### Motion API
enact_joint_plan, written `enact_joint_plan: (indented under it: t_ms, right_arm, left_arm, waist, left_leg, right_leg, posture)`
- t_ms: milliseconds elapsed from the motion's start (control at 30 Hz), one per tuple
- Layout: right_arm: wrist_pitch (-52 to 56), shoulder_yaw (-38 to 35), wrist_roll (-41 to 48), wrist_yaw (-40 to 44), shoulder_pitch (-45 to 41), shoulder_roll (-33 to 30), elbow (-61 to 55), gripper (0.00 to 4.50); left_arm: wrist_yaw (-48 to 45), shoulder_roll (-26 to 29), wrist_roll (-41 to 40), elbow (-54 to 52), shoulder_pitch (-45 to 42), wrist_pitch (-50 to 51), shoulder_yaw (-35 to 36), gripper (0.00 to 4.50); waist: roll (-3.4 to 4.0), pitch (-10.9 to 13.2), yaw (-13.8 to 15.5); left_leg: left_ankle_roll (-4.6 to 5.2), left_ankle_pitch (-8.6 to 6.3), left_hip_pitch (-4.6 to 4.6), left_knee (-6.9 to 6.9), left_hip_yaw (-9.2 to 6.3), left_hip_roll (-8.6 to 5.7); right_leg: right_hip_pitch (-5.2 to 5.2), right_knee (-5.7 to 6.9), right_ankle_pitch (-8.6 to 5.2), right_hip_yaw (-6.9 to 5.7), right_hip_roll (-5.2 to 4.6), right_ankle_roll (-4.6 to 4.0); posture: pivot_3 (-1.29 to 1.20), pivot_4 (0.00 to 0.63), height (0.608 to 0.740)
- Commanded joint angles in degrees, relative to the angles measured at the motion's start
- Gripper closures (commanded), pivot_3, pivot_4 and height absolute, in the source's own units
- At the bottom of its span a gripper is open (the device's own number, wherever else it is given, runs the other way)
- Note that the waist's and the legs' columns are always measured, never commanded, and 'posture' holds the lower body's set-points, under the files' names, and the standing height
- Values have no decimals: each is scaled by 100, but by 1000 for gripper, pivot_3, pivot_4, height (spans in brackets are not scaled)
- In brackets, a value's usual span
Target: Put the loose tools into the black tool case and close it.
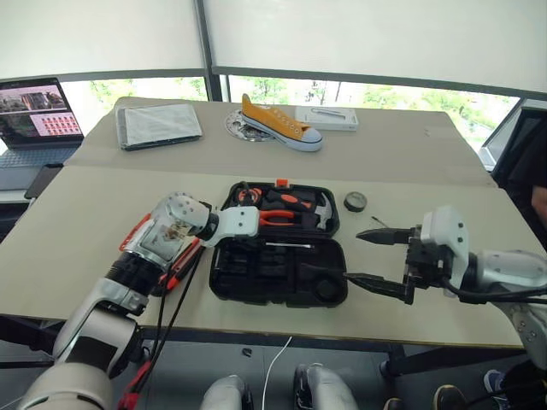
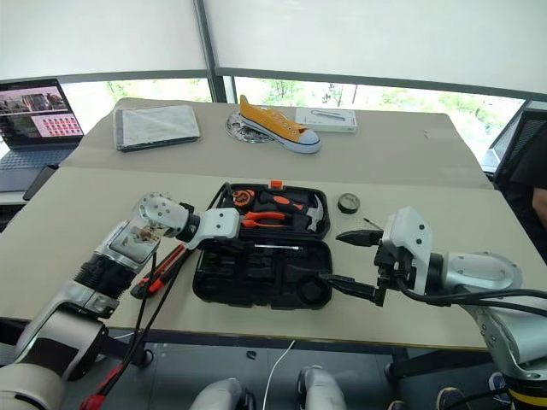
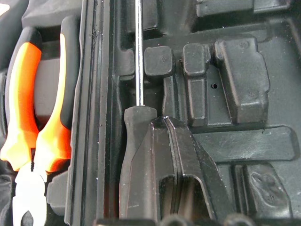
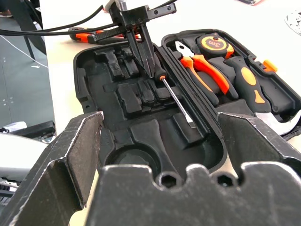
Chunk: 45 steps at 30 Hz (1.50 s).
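Left end effector (image 4: 146, 60) closed beside screwdriver (image 4: 176, 98) in open black tool case (image 1: 224, 286); right end effector (image 1: 374, 259) agape.

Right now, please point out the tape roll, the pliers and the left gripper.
black tape roll (image 1: 355, 202), left eye view, on its top ring.
orange-handled pliers (image 4: 207, 76), right wrist view, on one handle.
left gripper (image 4: 148, 63), right wrist view, between its fingertips.

Screwdriver (image 3: 136, 141) handle partly hidden behind left hand (image 3: 181, 155).
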Motion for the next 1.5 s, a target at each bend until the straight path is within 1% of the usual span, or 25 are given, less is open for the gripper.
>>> enact_joint_plan:
  t_ms: [33, 100, 267, 367, 433, 533, 800, 933, 1067, 1167, 1300, 1333, 1367, 1500]
  right_arm:
    - [-15, -272, 108, -54, 58, 6, -150, 0]
    - [-22, -289, 112, -57, 89, 9, -169, 0]
    - [39, -283, 191, -119, -9, 51, -162, 0]
    - [32, -257, 186, -119, -49, 47, -136, 0]
    - [38, -251, 199, -126, -67, 59, -124, 0]
    - [29, -226, 186, -131, -79, 69, -123, 0]
    - [37, -237, 189, -135, -102, 58, -120, 0]
    - [74, -279, 227, -161, -77, 54, -155, 0]
    - [126, -342, 313, -207, -36, 40, -196, 0]
    - [129, -393, 329, -234, 54, 31, -214, 0]
    - [158, -636, 232, -339, 282, -23, -160, 0]
    - [154, -712, 187, -361, 359, -42, -143, 0]
    - [168, -818, 168, -373, 448, -68, -114, 0]
    - [174, -1328, -12, -329, 852, -245, 214, 0]
  left_arm:
    - [18, 38, 139, 180, -59, 171, 17, 4478]
    - [-92, 54, -16, 125, -74, 328, 121, 4478]
    - [-564, 150, -902, -389, -344, 1571, 722, 4478]
    - [-581, 208, -1063, -545, -444, 1944, 857, 4478]
    - [-499, 200, -1021, -552, -455, 1934, 831, 4478]
    - [-404, 174, -828, -501, -372, 1648, 659, 4478]
    - [-104, -48, -132, -47, -48, 532, 49, 4478]
    - [106, -139, 159, 291, -23, 162, -70, 4478]
    - [140, -165, 235, 499, -59, -36, -43, 4478]
    - [60, -111, 147, 531, -77, -26, 58, 4478]
    - [-454, 34, -931, -141, -64, 1118, 779, 4478]
    - [-558, 92, -1197, -320, -44, 1328, 969, 3982]
    - [-653, 175, -1475, -542, -8, 1577, 1165, 3842]
    - [-735, 469, -2440, -1424, 163, 2516, 1872, 2385]
  waist:
    - [0, 0, -4]
    - [0, 0, -13]
    - [-1, 1, -43]
    - [-1, 1, -38]
    - [-1, 1, -33]
    - [-1, 1, -32]
    - [-1, 1, -28]
    - [0, 0, -11]
    - [3, -2, 13]
    - [3, -3, 13]
    - [2, -2, -18]
    - [1, -1, -33]
    - [1, -1, -41]
    - [2, -1, -34]
  left_leg:
    - [1, 0, 0, 3, 0, 0]
    - [1, -1, -1, 5, 0, 0]
    - [0, 0, -3, 5, -3, 4]
    - [0, 0, -5, 4, -4, 4]
    - [0, 0, -4, 4, -4, 1]
    - [1, -1, -3, 4, -4, -4]
    - [1, -1, -4, 4, -4, -5]
    - [2, -1, -1, 4, -4, -5]
    - [10, -6, 1, 12, -7, -6]
    - [18, -10, 0, 26, -10, -4]
    - [24, -14, -5, 30, -12, -1]
    - [24, -14, -7, 29, -12, -1]
    - [23, -13, -11, 29, -12, 0]
    - [20, -13, -13, 25, -12, 2]
  right_leg:
    - [0, 0, 1, 1, 0, 1]
    - [0, 0, 2, 1, 1, 3]
    - [-12, 1, 1, -1, 7, 3]
    - [-15, 0, 1, -2, 8, 1]
    - [-13, -2, -1, -1, 7, 3]
    - [-12, -4, -2, 1, 3, 7]
    - [-12, -4, -2, 1, 3, 6]
    - [-3, -4, -2, 0, 1, 6]
    - [4, -4, -1, 0, -2, 9]
    - [6, 0, 1, 0, -2, 12]
    - [1, 1, 3, -1, -1, 17]
    - [-4, 1, 2, -1, 1, 17]
    - [-9, 1, 2, -1, 2, 16]
    - [-13, 1, -1, -2, 3, 12]
  posture:
    - [0, 150, 733]
    - [0, 150, 733]
    - [0, 150, 733]
    - [0, 150, 733]
    - [0, 150, 733]
    - [0, 150, 733]
    - [0, 150, 733]
    - [0, 150, 733]
    - [0, 150, 733]
    - [0, 150, 733]
    - [0, 150, 733]
    - [0, 150, 733]
    - [0, 150, 733]
    - [0, 150, 733]
